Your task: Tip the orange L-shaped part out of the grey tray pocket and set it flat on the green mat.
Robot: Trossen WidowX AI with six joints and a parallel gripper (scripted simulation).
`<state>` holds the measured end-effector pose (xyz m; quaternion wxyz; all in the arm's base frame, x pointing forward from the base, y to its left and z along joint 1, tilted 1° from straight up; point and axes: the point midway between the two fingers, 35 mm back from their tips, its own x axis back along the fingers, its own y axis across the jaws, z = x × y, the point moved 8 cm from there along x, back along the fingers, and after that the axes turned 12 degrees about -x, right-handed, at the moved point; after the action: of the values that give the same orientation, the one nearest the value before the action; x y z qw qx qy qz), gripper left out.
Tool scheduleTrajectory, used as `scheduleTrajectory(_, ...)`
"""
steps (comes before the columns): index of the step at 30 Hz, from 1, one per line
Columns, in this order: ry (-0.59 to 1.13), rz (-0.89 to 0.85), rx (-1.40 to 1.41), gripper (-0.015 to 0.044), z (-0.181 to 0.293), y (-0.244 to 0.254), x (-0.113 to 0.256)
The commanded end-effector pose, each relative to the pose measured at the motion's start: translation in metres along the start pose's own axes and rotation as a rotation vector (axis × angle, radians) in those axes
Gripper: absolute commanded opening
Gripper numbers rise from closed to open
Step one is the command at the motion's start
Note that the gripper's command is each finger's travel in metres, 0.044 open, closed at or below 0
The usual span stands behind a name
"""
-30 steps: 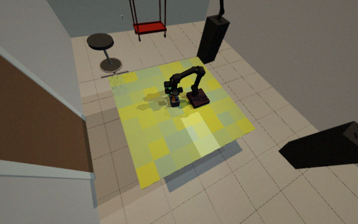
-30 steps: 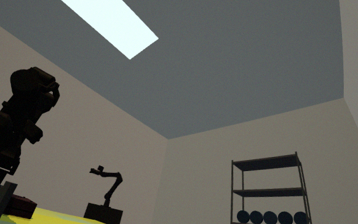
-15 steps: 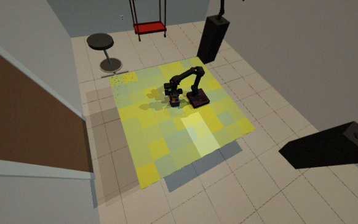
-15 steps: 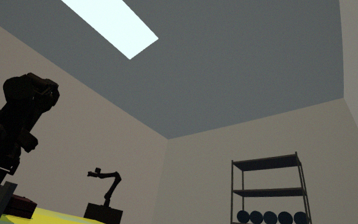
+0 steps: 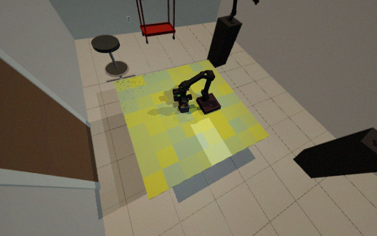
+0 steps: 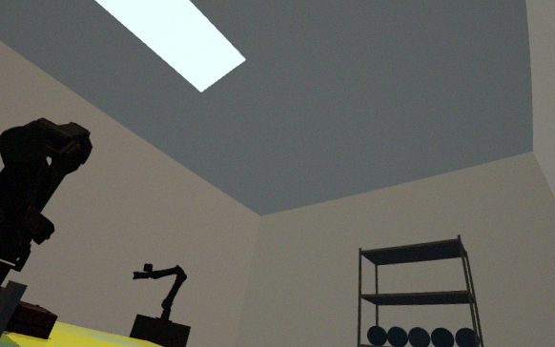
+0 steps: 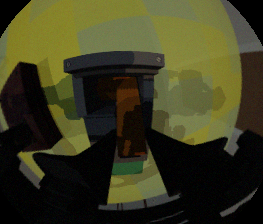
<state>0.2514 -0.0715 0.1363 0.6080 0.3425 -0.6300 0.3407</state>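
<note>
Robotics lab, 2 pedestal-mounted arms [image 5: 234,10] [image 6: 172,291], red cart [image 5: 158,29], tiled floor [image 5: 186,214], metal shelving [image 6: 413,297]
</note>
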Motion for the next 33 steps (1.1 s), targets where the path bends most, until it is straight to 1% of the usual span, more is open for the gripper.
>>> scheduleTrajectory(1, -0.001, 0.002, 0.0, 0.0135, 0.0, 0.0, 0.001)
scheduleTrajectory(9, -0.001, 0.002, 0.0, 0.0082, 0.0, 0.0, 0.001)
scheduleTrajectory(12, -0.001, 0.002, 0.0, 0.0003, 0.0, 0.0, 0.001)
scheduleTrajectory(20, 0.0, 0.001, 0.0, 0.0, 0.0, 0.0, 0.003)
scheduleTrajectory(33, 0.003, -0.002, 0.001, 0.0, 0.0, 0.0, 0.023)
